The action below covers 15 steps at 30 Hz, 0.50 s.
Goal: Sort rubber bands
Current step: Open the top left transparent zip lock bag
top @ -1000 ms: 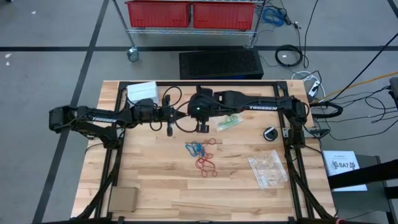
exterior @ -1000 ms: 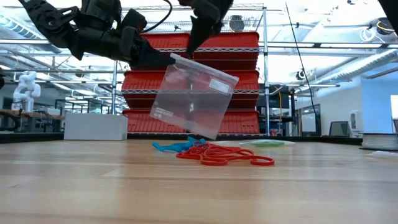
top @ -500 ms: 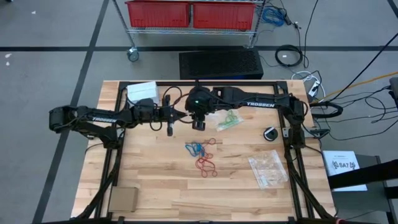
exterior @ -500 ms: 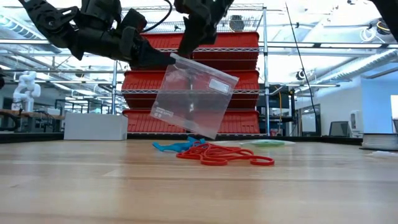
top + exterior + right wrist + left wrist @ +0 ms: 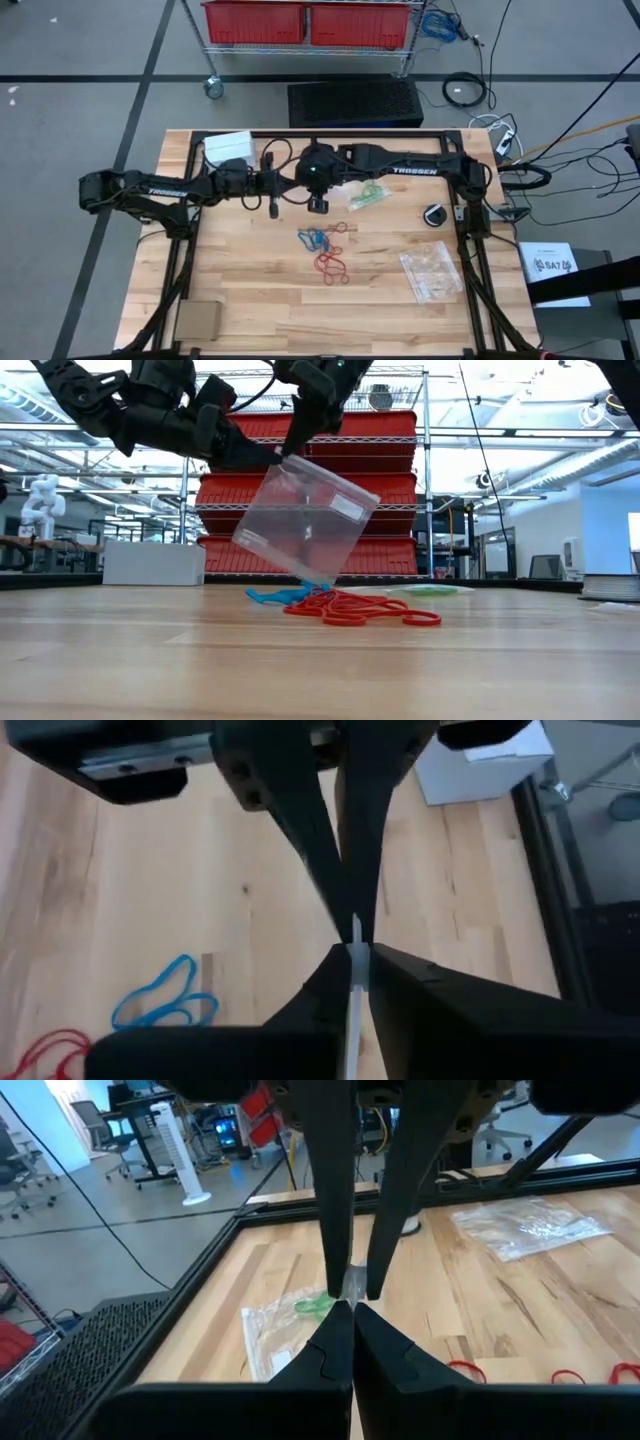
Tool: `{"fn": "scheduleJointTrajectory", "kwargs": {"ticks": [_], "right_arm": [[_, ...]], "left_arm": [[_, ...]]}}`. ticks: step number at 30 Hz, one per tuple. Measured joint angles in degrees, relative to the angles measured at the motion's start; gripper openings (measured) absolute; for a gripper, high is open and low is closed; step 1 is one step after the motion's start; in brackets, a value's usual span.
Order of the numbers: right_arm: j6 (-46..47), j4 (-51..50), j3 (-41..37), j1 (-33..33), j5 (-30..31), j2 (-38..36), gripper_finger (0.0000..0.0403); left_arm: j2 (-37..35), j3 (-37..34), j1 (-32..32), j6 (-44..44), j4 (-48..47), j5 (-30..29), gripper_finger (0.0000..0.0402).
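A clear plastic bag [image 5: 305, 525] hangs tilted above the table. My left gripper [image 5: 272, 457] and my right gripper [image 5: 292, 448] are both shut on its upper corner, tip to tip. In the high view the left gripper [image 5: 291, 187] reaches in from the table's left, and the right gripper [image 5: 316, 203] points steeply down beside it. Below the bag, blue rubber bands [image 5: 314, 238] and red rubber bands [image 5: 332, 263] lie loose on the wood. Green rubber bands lie inside a flat clear bag [image 5: 365, 195] nearer the far edge. My left gripper pinches the bag's top edge at its upper corner [image 5: 352, 1292] between its two fingers, coming in about level from the table's left. The bag hangs below, clear of the table. My right gripper pinches the same top edge [image 5: 356, 948] right next to the left gripper's tips, slanting down from above. The bag hangs tilted, its low corner [image 5: 320, 580] just over the bands.
Another crumpled clear bag [image 5: 432, 272] lies at the right. A white box [image 5: 228, 146] stands at the far left, a brown card [image 5: 197, 320] at the near left corner, and a small black round object [image 5: 435, 215] by the right frame rail. Bare wood lies along the near edge.
My right gripper has gone toward the table's left and a little down, up to the left gripper's tips at the bag's top corner. The bag has tipped further about that corner, so its top edge is steeper and its low corner has swung toward the left.
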Motion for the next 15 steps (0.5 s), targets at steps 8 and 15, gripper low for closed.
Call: {"fn": "scheduleJointTrajectory", "kwargs": {"ticks": [8,15], "right_arm": [[2.01,-7.41,0.04,0.25,0.71,-0.07,0.0011],[4.5,-16.61,0.02,0.27,1.93,-0.09,0.001]], "left_arm": [[0.0,0.0,0.06,-0.35,-0.18,-1.22,0.0],[0.0,0.0,0.08,-0.35,-0.03,-1.22,0.0]]}}
